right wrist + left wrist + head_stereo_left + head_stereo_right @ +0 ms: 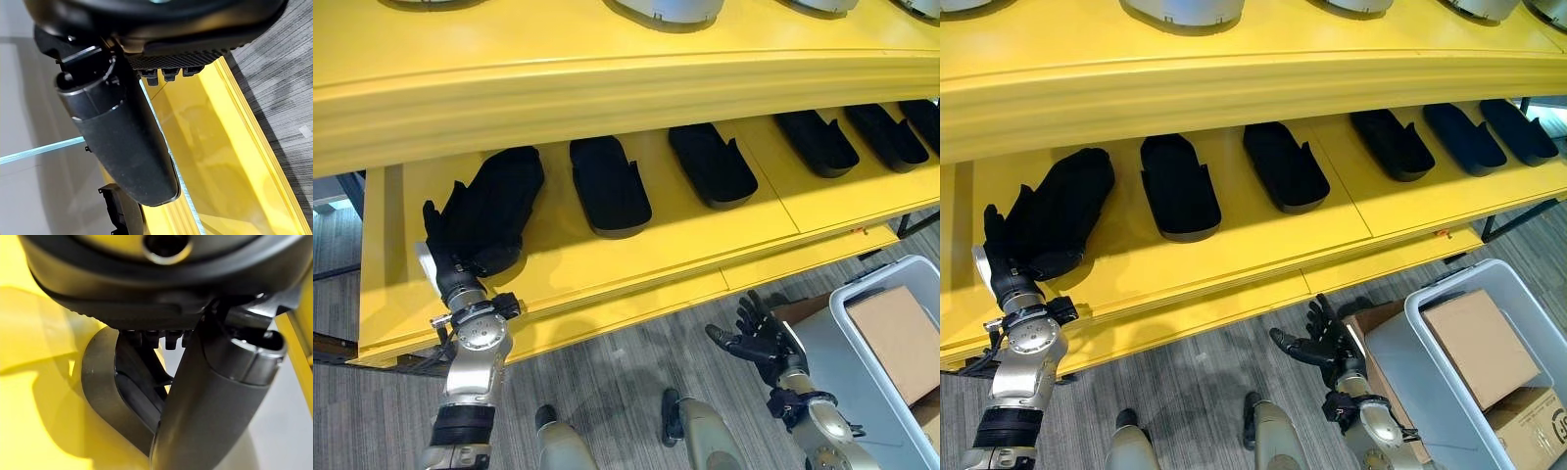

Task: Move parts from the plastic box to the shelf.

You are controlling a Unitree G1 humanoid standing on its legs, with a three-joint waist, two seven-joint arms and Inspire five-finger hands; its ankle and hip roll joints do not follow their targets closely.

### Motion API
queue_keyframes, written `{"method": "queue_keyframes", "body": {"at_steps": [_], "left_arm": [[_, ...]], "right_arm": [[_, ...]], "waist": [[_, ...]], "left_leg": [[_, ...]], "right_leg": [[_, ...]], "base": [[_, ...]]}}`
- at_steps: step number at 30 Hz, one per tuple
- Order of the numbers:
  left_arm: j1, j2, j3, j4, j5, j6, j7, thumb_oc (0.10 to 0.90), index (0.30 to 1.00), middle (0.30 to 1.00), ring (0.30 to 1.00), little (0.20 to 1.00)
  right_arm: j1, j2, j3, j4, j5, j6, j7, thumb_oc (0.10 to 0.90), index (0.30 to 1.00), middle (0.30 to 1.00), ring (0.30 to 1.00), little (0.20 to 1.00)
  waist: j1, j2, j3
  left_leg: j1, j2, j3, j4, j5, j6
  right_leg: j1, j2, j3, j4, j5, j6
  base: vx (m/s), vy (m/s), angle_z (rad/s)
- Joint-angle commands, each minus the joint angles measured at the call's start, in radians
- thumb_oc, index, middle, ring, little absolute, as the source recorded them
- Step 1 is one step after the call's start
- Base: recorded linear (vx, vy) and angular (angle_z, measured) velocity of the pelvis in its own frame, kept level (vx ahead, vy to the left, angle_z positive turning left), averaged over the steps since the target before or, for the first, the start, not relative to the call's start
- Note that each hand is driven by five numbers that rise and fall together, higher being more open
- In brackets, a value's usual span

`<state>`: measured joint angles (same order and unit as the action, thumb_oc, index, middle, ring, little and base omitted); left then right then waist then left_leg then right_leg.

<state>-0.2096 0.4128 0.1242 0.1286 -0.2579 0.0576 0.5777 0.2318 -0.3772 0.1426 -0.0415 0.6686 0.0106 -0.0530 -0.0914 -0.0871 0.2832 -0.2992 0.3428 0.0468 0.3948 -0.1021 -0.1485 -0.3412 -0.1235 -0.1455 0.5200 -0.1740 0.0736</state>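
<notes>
Nearest the robot, the right robot hand (762,338) hangs low over the grey plank floor (607,382), fingers spread apart and relaxed, holding nothing. Just to its right stands the plastic box (1400,362), a pale grey bin with brown cardboard cartons (1477,345) inside; the robot hand is beside the bin's near corner, not in it.

Farther out and up to the left, the left robot hand (445,240) reaches onto the lower level of the yellow shelf (685,264). Its fingers lie straight and upright against the near end of a black part (499,211), which rests tilted on the shelf board; they touch it, but I cannot tell whether any finger curls round it.

Beyond the left robot hand and off to its right, a row of similar black parts (607,186) lies flat on the same level, set apart from one another. Above them runs the shelf's upper level, with pale rounded parts (666,10) at its far edge.
</notes>
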Motion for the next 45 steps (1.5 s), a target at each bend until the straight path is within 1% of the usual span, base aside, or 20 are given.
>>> {"method": "queue_keyframes", "body": {"at_steps": [1,3,5,6,7,9,10,11,12,15,18,24,25,26,28,29,33,44,45], "left_arm": [[0.002,0.008,-0.018,0.012,-0.122,-0.052,-0.042,0.900,1.000,1.000,1.000,1.000],[-0.007,-0.002,-0.025,0.037,-0.188,-0.068,-0.055,0.900,1.000,1.000,1.000,1.000],[-0.021,-0.002,-0.042,0.073,-0.198,-0.053,-0.066,0.900,1.000,1.000,1.000,1.000],[-0.028,0.002,-0.047,0.085,-0.188,-0.046,-0.069,0.900,1.000,1.000,1.000,1.000],[-0.050,0.010,-0.058,0.132,-0.173,-0.030,-0.074,0.900,1.000,1.000,1.000,1.000],[-0.058,0.009,-0.062,0.147,-0.172,-0.027,-0.075,0.900,1.000,1.000,1.000,1.000],[-0.072,0.015,-0.071,0.182,-0.164,-0.014,-0.075,0.900,1.000,1.000,1.000,1.000],[-0.081,0.016,-0.073,0.203,-0.166,-0.014,-0.072,0.900,1.000,1.000,1.000,1.000],[-0.095,0.013,-0.075,0.234,-0.173,-0.011,-0.071,0.900,1.000,1.000,1.000,1.000],[-0.115,0.008,-0.081,0.258,-0.189,-0.008,-0.063,0.900,1.000,1.000,1.000,1.000],[-0.127,-0.019,-0.078,0.307,-0.286,-0.024,-0.068,0.900,1.000,1.000,1.000,1.000],[-0.150,-0.039,-0.078,0.366,-0.369,-0.036,-0.070,0.900,1.000,1.000,1.000,1.000],[-0.146,-0.054,-0.072,0.356,-0.428,-0.053,-0.065,0.900,1.000,1.000,1.000,1.000],[-0.145,-0.068,-0.055,0.380,-0.484,-0.066,-0.059,0.900,1.000,1.000,1.000,1.000],[-0.142,-0.072,-0.057,0.368,-0.484,-0.069,-0.061,0.900,1.000,1.000,1.000,1.000],[-0.145,-0.076,-0.051,0.396,-0.502,-0.068,-0.062,0.900,1.000,1.000,1.000,1.000],[-0.140,-0.085,-0.050,0.397,-0.514,-0.070,-0.063,0.900,1.000,1.000,1.000,1.000],[-0.095,-0.057,-0.059,0.350,-0.466,-0.061,-0.080,0.900,1.000,1.000,1.000,1.000],[-0.091,-0.055,-0.060,0.354,-0.456,-0.052,-0.089,0.900,1.000,1.000,1.000,1.000]], "right_arm": [[-0.035,0.006,-0.081,-0.149,-0.011,-0.070,0.015,0.900,1.000,1.000,1.000,1.000],[-0.031,0.010,-0.084,-0.149,-0.012,-0.069,0.015,0.900,1.000,1.000,1.000,1.000],[-0.028,0.012,-0.082,-0.147,-0.010,-0.065,0.015,0.900,1.000,1.000,1.000,1.000],[-0.025,0.011,-0.083,-0.148,-0.011,-0.066,0.015,0.900,1.000,1.000,1.000,1.000],[-0.022,0.010,-0.084,-0.146,-0.007,-0.058,0.017,0.900,1.000,1.000,1.000,1.000],[-0.018,0.011,-0.082,-0.148,-0.005,-0.057,0.018,0.900,1.000,1.000,1.000,1.000],[-0.017,0.009,-0.080,-0.147,-0.003,-0.054,0.018,0.900,1.000,1.000,1.000,1.000],[-0.013,0.008,-0.078,-0.148,-0.003,-0.053,0.017,0.900,1.000,1.000,1.000,1.000],[-0.011,0.008,-0.073,-0.149,-0.002,-0.052,0.017,0.900,1.000,1.000,1.000,1.000],[-0.008,0.007,-0.071,-0.152,0.000,-0.052,0.015,0.900,1.000,1.000,1.000,1.000],[-0.009,0.007,-0.062,-0.151,-0.004,-0.048,0.009,0.900,1.000,1.000,1.000,1.000],[-0.011,0.003,-0.050,-0.157,-0.003,-0.043,0.006,0.900,1.000,1.000,1.000,1.000],[-0.008,0.005,-0.049,-0.158,-0.005,-0.042,0.003,0.900,1.000,1.000,1.000,1.000],[-0.012,0.007,-0.043,-0.158,-0.005,-0.042,0.003,0.900,1.000,1.000,1.000,1.000],[-0.010,0.004,-0.043,-0.159,-0.008,-0.042,0.002,0.900,1.000,1.000,1.000,1.000],[-0.011,0.006,-0.040,-0.158,-0.008,-0.040,0.005,0.900,1.000,1.000,1.000,1.000],[-0.004,0.006,-0.036,-0.161,-0.005,-0.041,0.002,0.900,1.000,1.000,1.000,1.000],[-0.002,0.002,-0.045,-0.152,-0.007,-0.044,0.004,0.900,1.000,1.000,1.000,1.000],[-0.002,0.001,-0.047,-0.150,-0.009,-0.043,0.007,0.900,1.000,1.000,1.000,1.000]], "waist": [[-0.012,-0.013,-0.033],[-0.015,-0.012,-0.037],[-0.021,-0.013,-0.039],[-0.023,-0.013,-0.040],[-0.029,-0.014,-0.043],[-0.030,-0.013,-0.046],[-0.034,-0.013,-0.048],[-0.035,-0.011,-0.047],[-0.037,-0.011,-0.046],[-0.041,-0.010,-0.047],[-0.043,-0.010,-0.045],[-0.045,-0.010,-0.044],[-0.045,-0.009,-0.045],[-0.045,-0.008,-0.045],[-0.045,-0.008,-0.044],[-0.044,-0.008,-0.044],[-0.044,-0.010,-0.046],[-0.037,-0.001,-0.041],[-0.036,0.000,-0.041]], "left_leg": [[0.000,0.010,0.016,0.054,-0.025,0.046],[-0.001,0.011,0.015,0.052,-0.024,0.046],[-0.004,0.012,0.016,0.055,-0.024,0.046],[-0.005,0.012,0.016,0.054,-0.024,0.046],[-0.010,0.011,0.015,0.059,-0.025,0.046],[-0.013,0.012,0.014,0.060,-0.025,0.046],[-0.015,0.012,0.015,0.060,-0.024,0.045],[-0.005,0.014,0.013,0.070,-0.049,0.039],[-0.006,0.014,0.014,0.071,-0.049,0.039],[-0.008,0.014,0.016,0.072,-0.049,0.040],[-0.003,0.013,0.022,0.072,-0.048,0.040],[0.000,0.012,0.026,0.074,-0.049,0.040],[0.001,0.011,0.026,0.072,-0.050,0.041],[0.003,0.010,0.028,0.072,-0.051,0.041],[0.004,0.009,0.028,0.072,-0.051,0.042],[0.005,0.009,0.029,0.072,-0.051,0.042],[0.009,0.008,0.029,0.071,-0.051,0.041],[0.011,0.002,0.024,0.068,-0.052,0.042],[0.013,0.001,0.025,0.066,-0.052,0.042]], "right_leg": [[0.094,-0.034,0.051,-0.086,0.005,0.045],[0.091,-0.035,0.050,-0.085,0.005,0.046],[0.088,-0.036,0.051,-0.081,0.004,0.045],[0.087,-0.035,0.050,-0.080,0.004,0.046],[0.082,-0.036,0.052,-0.076,0.003,0.046],[0.078,-0.035,0.052,-0.074,0.003,0.046],[0.076,-0.034,0.053,-0.074,0.003,0.046],[0.085,-0.034,0.056,-0.063,-0.017,0.051],[0.081,-0.035,0.057,-0.060,-0.017,0.051],[0.074,-0.034,0.059,-0.054,-0.019,0.051],[0.071,-0.034,0.064,-0.049,-0.021,0.050],[0.066,-0.034,0.070,-0.042,-0.024,0.049],[0.065,-0.035,0.071,-0.043,-0.024,0.049],[0.063,-0.035,0.074,-0.039,-0.026,0.049],[0.063,-0.035,0.075,-0.038,-0.026,0.049],[0.062,-0.035,0.075,-0.036,-0.027,0.049],[0.064,-0.038,0.072,-0.033,-0.030,0.049],[0.076,-0.044,0.064,-0.033,-0.030,0.051],[0.078,-0.045,0.064,-0.035,-0.029,0.051]], "base": [[0.00,0.000,0.00],[0.00,0.000,0.00],[0.00,0.000,0.00],[0.00,0.000,0.00],[0.00,0.000,0.00],[0.00,0.000,0.00],[0.07,0.003,0.00],[0.07,0.004,0.01],[0.06,0.005,0.00],[0.00,0.000,0.00],[0.00,0.000,0.00],[0.00,0.000,0.00],[0.02,-0.002,-0.03],[0.02,-0.002,-0.04],[0.01,0.001,-0.06],[0.01,-0.002,-0.03],[0.00,0.000,0.00],[0.00,0.000,0.00],[0.00,0.000,0.00]]}}
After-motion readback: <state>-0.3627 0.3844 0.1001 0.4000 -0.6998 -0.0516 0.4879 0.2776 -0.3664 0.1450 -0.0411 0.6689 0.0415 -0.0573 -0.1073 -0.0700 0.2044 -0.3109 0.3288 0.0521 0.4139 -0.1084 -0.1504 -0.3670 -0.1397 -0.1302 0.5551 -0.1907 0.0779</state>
